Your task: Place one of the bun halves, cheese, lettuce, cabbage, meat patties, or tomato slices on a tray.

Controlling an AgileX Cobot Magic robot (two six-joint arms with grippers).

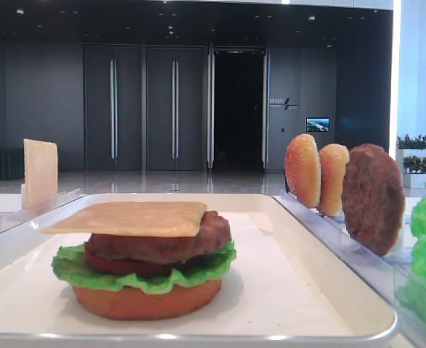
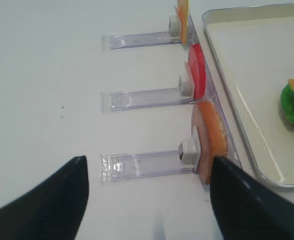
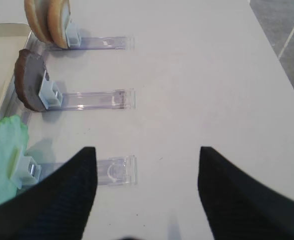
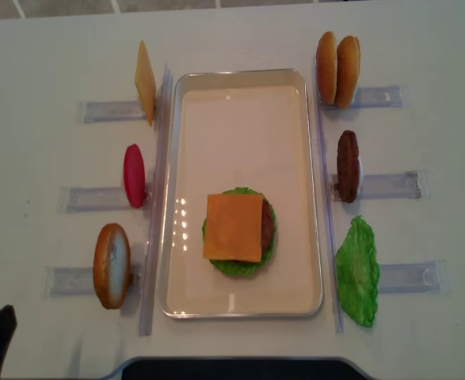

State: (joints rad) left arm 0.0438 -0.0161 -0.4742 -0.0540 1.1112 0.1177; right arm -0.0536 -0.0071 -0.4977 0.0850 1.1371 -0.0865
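On the white tabletop [image 4: 240,32] w/ dark doors behind, I see my left gripper [image 2: 147,200] low over bare table, jaws spread, holding nothing, the pale yellow-tan square cheese slice [image 4: 233,227] topping the stack on the white rimmed tray [image 4: 240,309], and my right gripper [image 3: 147,192] likewise spread wide.

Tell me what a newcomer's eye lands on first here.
The half-built burger, topped by a cheese slice, sits low in the white tray. Ingredients stand in clear holders on both sides: a red tomato slice left, two bun halves right.
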